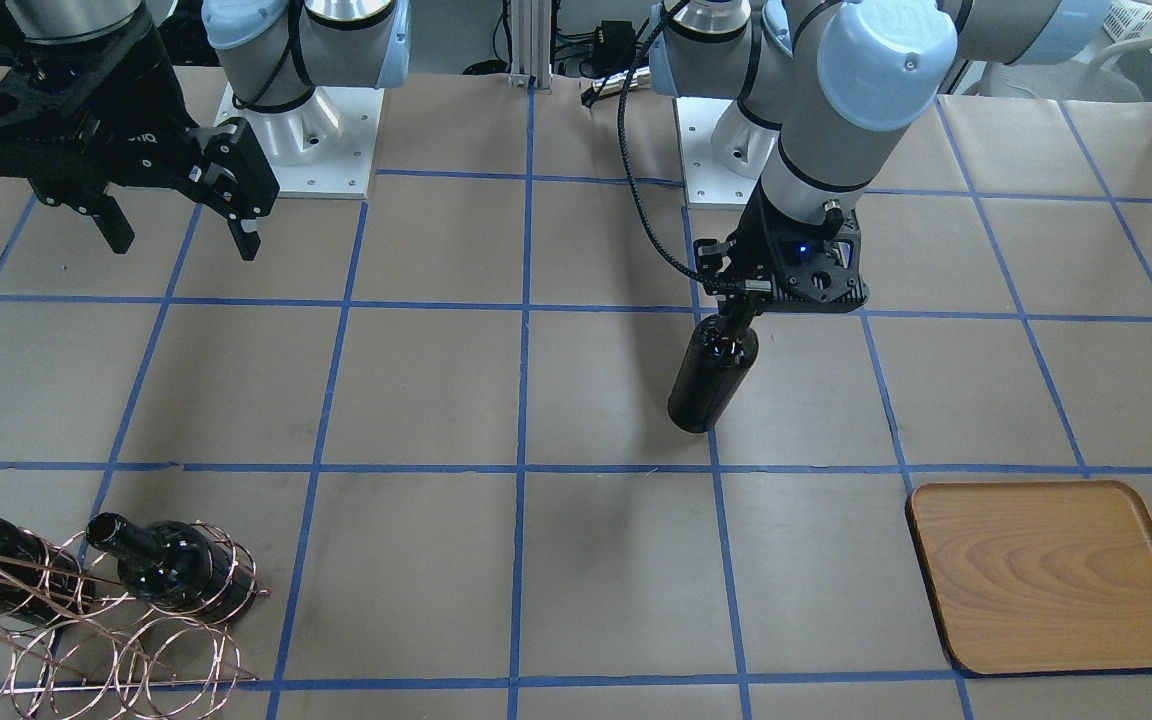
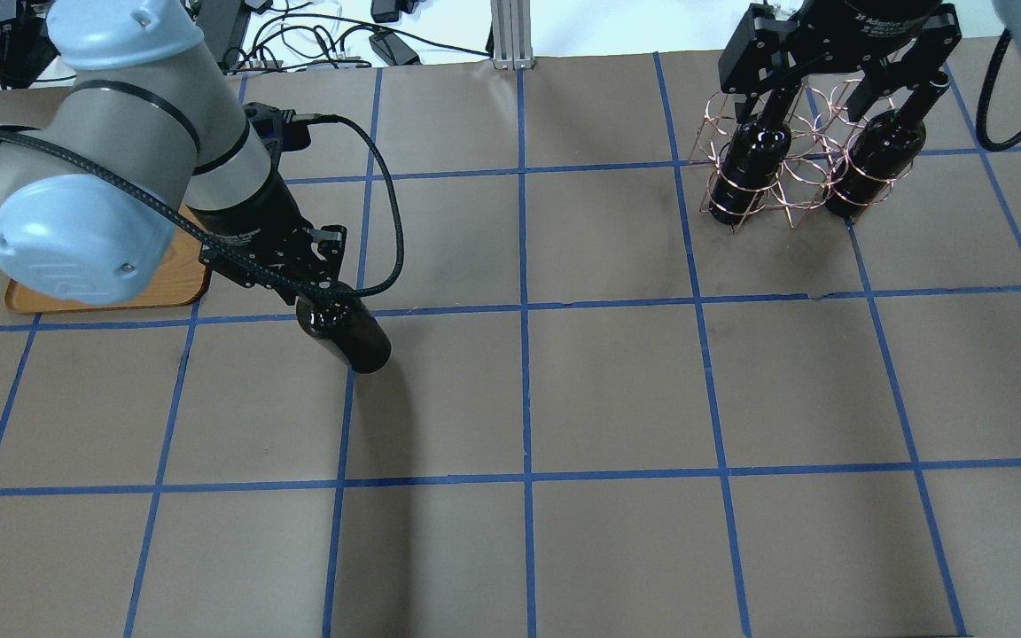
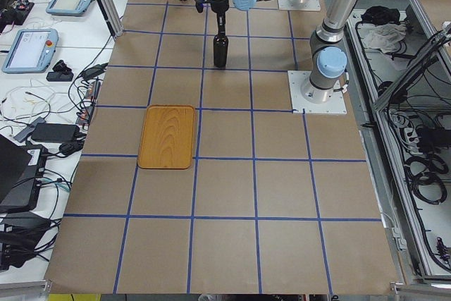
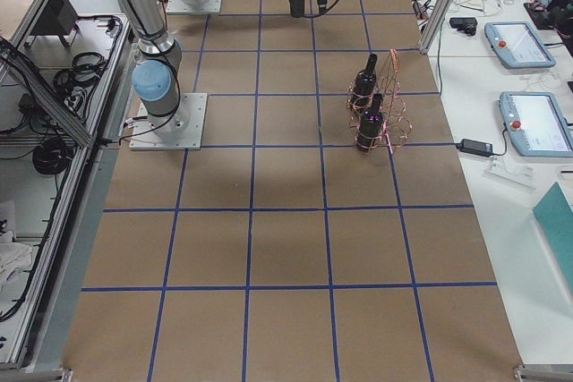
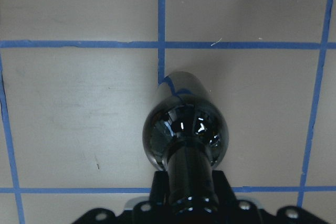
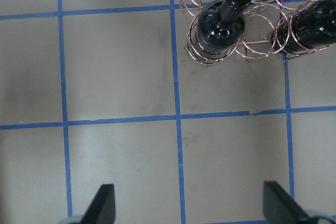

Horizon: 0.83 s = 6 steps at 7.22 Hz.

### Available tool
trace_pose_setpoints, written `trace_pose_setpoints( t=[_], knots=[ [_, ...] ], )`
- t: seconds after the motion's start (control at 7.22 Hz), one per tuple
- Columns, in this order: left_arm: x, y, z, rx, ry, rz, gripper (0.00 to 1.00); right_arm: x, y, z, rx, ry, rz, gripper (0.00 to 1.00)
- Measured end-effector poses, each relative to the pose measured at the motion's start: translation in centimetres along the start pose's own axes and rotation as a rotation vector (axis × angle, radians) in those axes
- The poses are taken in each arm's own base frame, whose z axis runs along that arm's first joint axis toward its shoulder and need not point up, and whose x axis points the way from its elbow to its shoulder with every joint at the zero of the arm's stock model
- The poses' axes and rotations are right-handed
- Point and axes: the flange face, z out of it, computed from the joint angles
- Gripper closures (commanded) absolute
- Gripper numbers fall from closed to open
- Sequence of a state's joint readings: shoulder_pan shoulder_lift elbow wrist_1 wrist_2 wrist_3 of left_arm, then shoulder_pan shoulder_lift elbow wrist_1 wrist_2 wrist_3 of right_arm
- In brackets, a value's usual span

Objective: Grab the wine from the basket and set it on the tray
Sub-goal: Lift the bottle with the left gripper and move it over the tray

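My left gripper (image 1: pixel 742 300) is shut on the neck of a black wine bottle (image 1: pixel 712 375), which hangs upright over the table's middle, apart from the wooden tray (image 1: pixel 1051 575). In the left wrist view the bottle (image 5: pixel 185 135) hangs straight below the gripper (image 5: pixel 189 203). The copper wire basket (image 2: pixel 790 168) holds two more bottles (image 2: pixel 745 173) (image 2: pixel 874 168). My right gripper (image 2: pixel 843 97) is open and empty, high above bare table; its fingertips (image 6: pixel 105 203) show spread wide in the right wrist view.
The brown table (image 2: pixel 617 399) is taped with a blue grid. The tray (image 2: pixel 156 283) is partly hidden under my left arm in the overhead view. The arm bases (image 1: pixel 306 150) stand at the robot's edge of the table.
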State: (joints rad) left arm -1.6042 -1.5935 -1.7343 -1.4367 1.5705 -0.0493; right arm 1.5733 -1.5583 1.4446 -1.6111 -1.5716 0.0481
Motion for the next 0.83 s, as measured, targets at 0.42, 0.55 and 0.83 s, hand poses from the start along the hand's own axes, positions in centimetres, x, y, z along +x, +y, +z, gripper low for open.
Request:
trace_pose_setpoints(
  t=[0.42,0.55,0.83],
  knots=[
    [-6.0,-3.7,-4.3,0.069,-0.061,0.027,1.00,-0.1,-0.1,0.0,0.006,-0.006,0.000,0.00],
    [-10.2,-5.3,-5.3,0.080,-0.063,0.034,1.00,-0.1,-0.1,0.0,0.006,-0.007,0.000,0.00],
    [-19.3,-8.6,-6.8,0.100,-0.075,0.065,1.00,-0.1,-0.1,0.0,0.007,-0.006,0.000,0.00]
  ],
)
